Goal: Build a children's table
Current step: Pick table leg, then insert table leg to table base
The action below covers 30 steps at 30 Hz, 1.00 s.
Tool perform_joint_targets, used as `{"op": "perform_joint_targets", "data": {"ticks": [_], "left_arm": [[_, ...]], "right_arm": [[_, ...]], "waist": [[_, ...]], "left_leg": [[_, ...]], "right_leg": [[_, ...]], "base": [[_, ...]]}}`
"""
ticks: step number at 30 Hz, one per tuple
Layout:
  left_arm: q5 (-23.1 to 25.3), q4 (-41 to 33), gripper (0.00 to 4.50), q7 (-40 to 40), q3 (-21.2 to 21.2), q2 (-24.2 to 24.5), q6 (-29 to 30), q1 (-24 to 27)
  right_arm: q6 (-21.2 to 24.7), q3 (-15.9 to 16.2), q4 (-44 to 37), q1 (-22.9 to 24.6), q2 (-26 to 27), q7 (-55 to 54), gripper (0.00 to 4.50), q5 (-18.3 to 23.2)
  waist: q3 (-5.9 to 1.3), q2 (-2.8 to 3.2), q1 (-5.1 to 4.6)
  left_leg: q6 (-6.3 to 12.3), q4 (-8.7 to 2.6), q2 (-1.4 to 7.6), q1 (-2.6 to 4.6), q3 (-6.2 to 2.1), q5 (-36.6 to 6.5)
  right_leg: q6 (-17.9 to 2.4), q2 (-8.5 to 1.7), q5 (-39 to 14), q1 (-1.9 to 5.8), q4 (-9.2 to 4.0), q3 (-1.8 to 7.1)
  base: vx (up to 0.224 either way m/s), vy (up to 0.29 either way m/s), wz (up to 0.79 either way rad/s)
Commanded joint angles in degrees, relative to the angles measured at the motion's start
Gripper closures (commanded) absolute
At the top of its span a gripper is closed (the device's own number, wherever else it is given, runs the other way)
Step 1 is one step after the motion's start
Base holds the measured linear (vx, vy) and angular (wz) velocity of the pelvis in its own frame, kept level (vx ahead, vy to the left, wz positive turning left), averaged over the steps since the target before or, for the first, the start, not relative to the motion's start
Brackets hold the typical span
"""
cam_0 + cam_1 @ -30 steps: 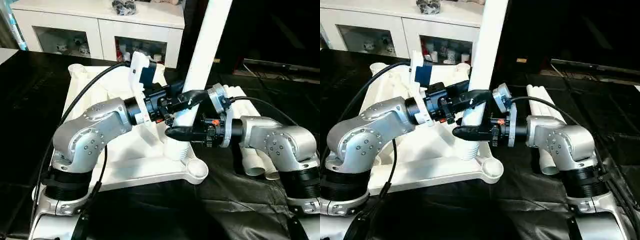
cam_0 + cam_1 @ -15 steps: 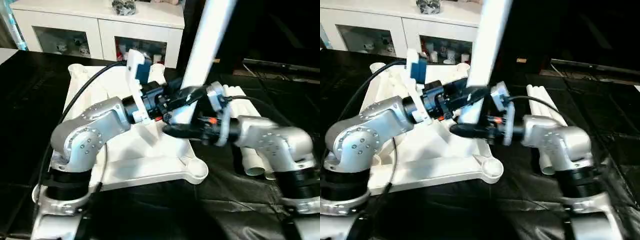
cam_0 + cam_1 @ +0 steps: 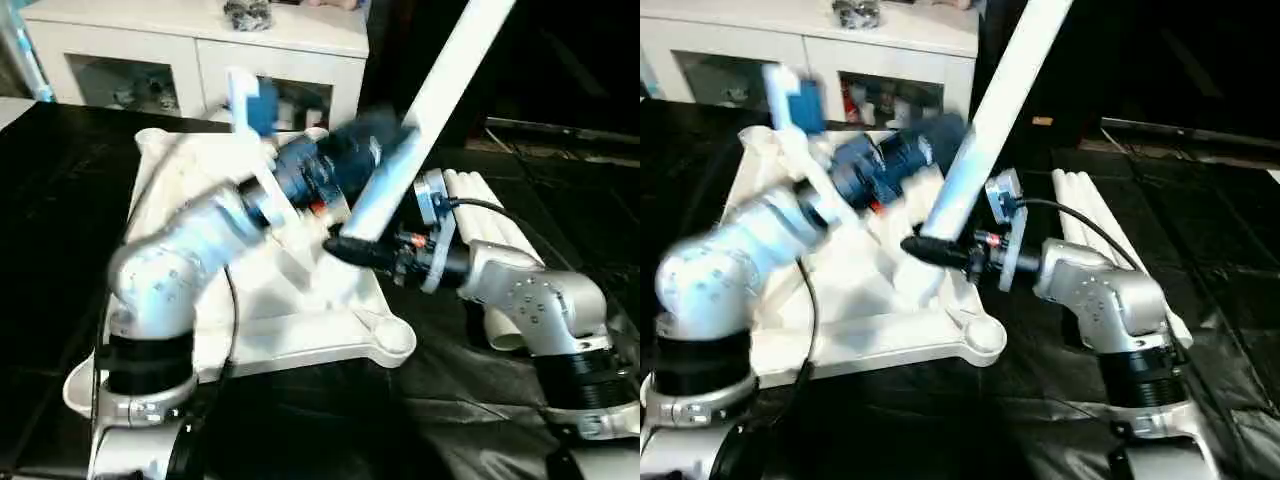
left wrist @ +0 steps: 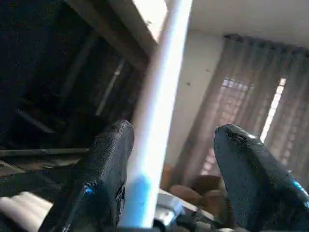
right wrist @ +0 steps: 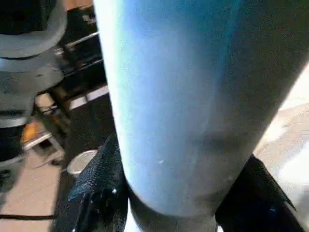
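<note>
The children's table top (image 3: 250,300) lies upside down on black sheeting, ribs and round corner sockets up. One long white leg (image 3: 430,90) leans steeply to the right over its near right part. My right gripper (image 3: 350,242) is shut on the leg's lower part, with a black finger on each side of the tube (image 5: 164,96). My left gripper (image 4: 176,130) is open, higher up beside the leg (image 4: 157,116), which passes close to one of its fingers (image 4: 104,179). The leg's foot shows below my right gripper, white against the white top.
Spare white legs (image 3: 490,205) lie side by side on the sheeting right of the top, behind my right forearm. A white cabinet with glass doors (image 3: 200,50) stands at the back. A corner socket (image 3: 392,340) sits at the near right edge.
The leg has tipped from nearly upright to a steep lean to the right. My left gripper has opened off it and swung up and back. My right gripper still holds it.
</note>
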Motion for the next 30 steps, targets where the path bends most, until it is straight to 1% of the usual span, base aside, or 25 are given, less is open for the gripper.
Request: {"op": "perform_joint_targets", "data": {"ticks": [1, 3, 5, 7, 9, 10, 11, 12, 13, 14, 15, 16, 17, 18, 19, 20, 21, 22, 24, 25, 26, 27, 28, 29, 30], "left_arm": [[2.6, 0.4, 1.46, -1.3, 0.3, 3.3, -0.7, 1.2], [5.6, 0.3, 1.46, -2.8, -0.7, 6.7, -1.2, 2.8], [8.3, -0.2, 1.46, -4.3, -2.7, 10.0, -1.7, 4.8], [11.4, -1.7, 1.46, -7.5, -6.2, 14.6, -2.5, 8.2], [12.1, -2.3, 1.46, -8.6, -7.2, 15.8, -2.8, 9.3], [13.5, -2.8, 1.46, -9.8, -9.1, 17.4, -3.5, 10.5], [16.2, -3.5, 1.46, -12.1, -12.9, 19.9, -5.2, 12.8], [17.7, -3.8, 1.46, -13.1, -14.8, 20.9, -6.2, 13.9], [19.7, -4.1, 1.46, -14.6, -17.6, 22.3, -7.5, 15.2], [20.3, -4.2, 1.46, -14.8, -18.3, 22.5, -7.8, 15.5], [21.4, -4.2, 1.46, -15.3, -19.9, 23.0, -8.3, 16.1], [23.7, -4.0, 1.46, -15.9, -23.5, 23.3, -9.5, 17.1], [24.8, -3.3, 1.46, -16.4, -25.6, 23.0, -10.2, 17.9], [25.4, -2.9, 1.46, -16.8, -26.6, 22.7, -10.6, 18.4], [26.8, -2.6, 1.46, -17.2, -28.0, 22.8, -11.6, 18.9], [28.3, -2.4, 1.46, -17.0, -29.7, 22.9, -12.0, 18.8], [29.0, -2.2, 1.46, -16.8, -30.8, 23.0, -11.8, 18.9], [30.7, -1.5, 1.46, -16.3, -33.4, 23.4, -11.3, 18.8], [31.2, -1.2, 1.46, -15.9, -34.1, 23.4, -10.3, 18.7], [31.5, -1.2, 1.46, -15.5, -34.7, 23.4, -9.4, 18.6], [31.4, -1.3, 1.46, -15.5, -35.0, 23.3, -8.2, 18.6], [31.5, -1.4, 1.64, -15.2, -34.9, 23.1, -7.2, 18.7], [31.9, -1.2, 1.81, -14.9, -35.1, 23.0, -6.6, 18.9], [32.2, -1.0, 1.81, -14.6, -35.2, 22.9, -6.2, 18.9], [33.6, -0.2, 1.85, -13.4, -35.5, 22.8, -5.8, 18.8]], "right_arm": [[-1.8, -1.6, 0.6, -0.2, -0.1, -2.9, 2.58, -1.9], [-2.2, -1.6, 1.0, 0.1, -0.3, -4.0, 2.58, -3.1], [-3.2, -1.5, 1.1, 1.0, -0.6, -5.8, 2.58, -4.7], [-5.5, -1.9, 0.0, 3.1, -1.1, -8.2, 2.58, -6.8], [-6.2, -2.2, -0.7, 3.8, -1.2, -8.7, 2.58, -7.2], [-6.5, -2.6, -1.6, 4.7, -1.2, -9.5, 2.58, -7.4], [-7.4, -2.7, -3.5, 6.6, -1.4, -11.1, 2.58, -8.6], [-8.0, -2.6, -4.5, 7.5, -1.4, -11.6, 2.58, -9.2], [-9.0, -2.5, -5.9, 8.9, -1.4, -12.2, 2.58, -10.0], [-9.3, -2.5, -6.1, 9.3, -1.4, -12.4, 2.58, -10.2], [-9.7, -2.5, -6.7, 10.0, -1.5, -12.6, 2.58, -10.6], [-10.2, -3.2, -8.0, 11.7, -1.4, -13.4, 2.58, -10.7], [-10.1, -3.8, -9.1, 13.1, -1.2, -13.7, 2.58, -10.2], [-10.0, -4.1, -9.7, 13.8, -1.1, -13.9, 2.58, -9.8], [-9.9, -4.4, -10.5, 14.6, -0.8, -14.5, 2.58, -9.7], [-9.3, -4.9, -11.6, 15.3, -1.0, -15.0, 2.58, -9.5], [-8.7, -5.0, -12.7, 16.0, -1.0, -15.3, 2.58, -9.0], [-7.8, -5.3, -14.6, 17.3, -0.8, -15.9, 2.58, -8.3], [-7.7, -5.0, -15.2, 18.0, -0.9, -16.0, 2.58, -8.5], [-7.8, -4.6, -15.6, 18.4, -1.1, -16.1, 2.58, -8.9], [-7.8, -4.3, -16.1, 18.7, -1.2, -16.3, 2.58, -9.2], [-7.6, -4.0, -16.7, 19.0, -1.1, -16.4, 2.58, -9.1], [-7.6, -3.8, -17.1, 19.3, -1.0, -16.3, 2.58, -9.2], [-7.5, -3.7, -17.3, 19.4, -1.0, -16.2, 2.58, -9.2], [-7.7, -3.2, -17.4, 19.6, -1.2, -16.1, 2.58, -9.6]], "waist": [[-3.97, 0.73, -0.15], [-3.96, 0.96, -0.32], [-3.96, 1.11, -0.4], [-3.92, 1.45, -0.24], [-3.97, 1.43, -0.23], [-3.91, 1.72, -0.21], [-3.95, 2.17, -0.17], [-3.78, 2.5, -0.2], [-3.74, 2.13, -0.34], [-3.61, 1.97, -0.45], [-3.66, 3.53, -0.4], [-3.48, 2.61, -0.62], [-3.35, 3.06, -0.59], [-3.28, 2.82, -0.53], [-3.32, 2.9, -0.59], [-3.39, 3.15, -0.59], [-3.45, 3.22, -0.7], [-3.39, 3.47, -0.85], [-3.46, 3.21, -1.26], [-3.45, 2.88, -1.47], [-3.48, 3.21, -1.81], [-3.47, 3.24, -2.09], [-3.52, 3.01, -2.22], [-3.46, 2.94, -2.38], [-3.44, 2.59, -2.58]], "left_leg": [[-2.01, -3.4, 2.18, 0.79, -0.66, -5.7], [-2.21, -3.5, 2.23, 0.88, -0.71, -6.0], [-2.52, -3.53, 2.33, 1.04, -0.65, -6.2], [-3.13, -3.65, 2.48, 1.35, -0.65, -7.2], [-3.31, -3.7, 2.48, 1.32, -0.62, -7.3], [-3.45, -3.81, 2.45, 1.27, -0.72, -7.8], [-3.64, -3.78, 2.43, 1.28, -0.75, -8.1], [-3.8, -3.93, 2.54, 1.26, -0.91, -9.4], [-3.65, -4.03, 2.48, 1.18, -0.87, -9.6], [-3.57, -4.04, 2.33, 1.26, -0.72, -10.6], [-3.83, -3.94, 2.2, 1.26, -0.84, -11.2], [-3.55, -3.96, 2.26, 1.37, -0.67, -12.6], [-3.22, -4.01, 2.21, 1.32, -0.63, -12.9], [-2.69, -3.98, 2.15, 1.3, -0.61, -12.8], [-2.56, -3.96, 2.11, 1.09, -0.63, -12.3], [-2.24, -3.86, 2.11, 1.12, -0.54, -11.7], [-2.02, -3.83, 2.11, 1.09, -0.52, -11.2], [-1.86, -3.83, 2.12, 1.2, -0.49, -11.3], [-1.73, -3.87, 2.03, 1.03, -0.56, -11.2], [-1.69, -3.88, 2.04, 0.94, -0.53, -11.0], [-1.64, -3.81, 2.07, 0.98, -0.57, -10.8], [-1.51, -3.78, 2.0, 0.9, -0.53, -10.8], [-1.22, -3.68, 1.95, 0.87, -0.49, -10.2], [-1.1, -3.71, 1.91, 0.79, -0.48, -10.1], [-0.83, -3.67, 1.87, 0.76, -0.42, -10.0]], "right_leg": [[-6.3, -5.89, -4.8, 2.85, -4.27, 3.28], [-5.6, -5.86, -5.1, 2.75, -4.29, 3.29], [-5.6, -5.88, -4.6, 2.62, -4.21, 3.34], [-5.5, -5.94, -4.9, 2.28, -4.14, 3.39], [-5.8, -5.91, -4.3, 2.37, -4.03, 3.4], [-6.1, -5.91, -4.0, 2.4, -4.19, 3.39], [-6.1, -5.92, -3.9, 2.42, -4.03, 3.41], [-5.6, -6.06, -4.8, 2.38, -4.22, 3.45], [-5.3, -5.96, -5.3, 2.47, -4.48, 3.47], [-5.1, -5.98, -7.2, 2.39, -4.49, 3.57], [-5.3, -6.01, -8.0, 2.28, -4.41, 3.59], [-5.1, -6.01, -10.5, 2.26, -5.05, 3.64], [-4.6, -5.95, -12.6, 2.2, -5.46, 3.75], [-4.4, -6.01, -14.1, 2.24, -5.43, 3.81], [-4.4, -6.0, -14.4, 2.37, -5.31, 3.79], [-4.1, -5.91, -15.1, 2.18, -5.41, 3.85], [-3.8, -5.83, -15.4, 2.22, -5.5, 3.88], [-3.6, -5.73, -15.8, 2.04, -5.66, 3.84], [-3.6, -5.72, -16.0, 2.2, -5.58, 3.68], [-3.6, -5.67, -15.7, 2.26, -5.54, 3.68], [-4.0, -5.66, -15.3, 2.13, -5.37, 3.66], [-4.3, -5.62, -15.1, 2.14, -5.42, 3.62], [-4.6, -5.64, -14.5, 2.19, -5.38, 3.64], [-4.7, -5.61, -14.5, 2.2, -5.4, 3.61], [-4.7, -5.63, -14.8, 2.25, -5.51, 3.6]], "base": [[0.0, 0.0, 0.0], [0.0, 0.0, 0.0], [0.0, 0.0, 0.0], [0.0, 0.0, 0.0], [0.0, 0.0, 0.0], [0.0, 0.0, 0.0], [0.0, 0.0, 0.0], [0.0, 0.0, 0.0], [0.0, 0.0, 0.0], [0.0, 0.0, 0.0], [0.0, 0.0, 0.0], [0.0, 0.0, 0.0], [0.0, 0.0, 0.0], [0.0, 0.0, 0.0], [0.0, 0.0, 0.0], [0.0, 0.0, 0.0], [0.0, 0.0, 0.0], [0.0, 0.0, 0.0], [0.0, 0.0, 0.0], [0.0, 0.0, 0.0], [0.0, 0.0, 0.0], [0.0, 0.0, 0.0], [0.0, 0.0, 0.0], [0.0, 0.0, 0.0], [0.0, 0.0, 0.0]]}}
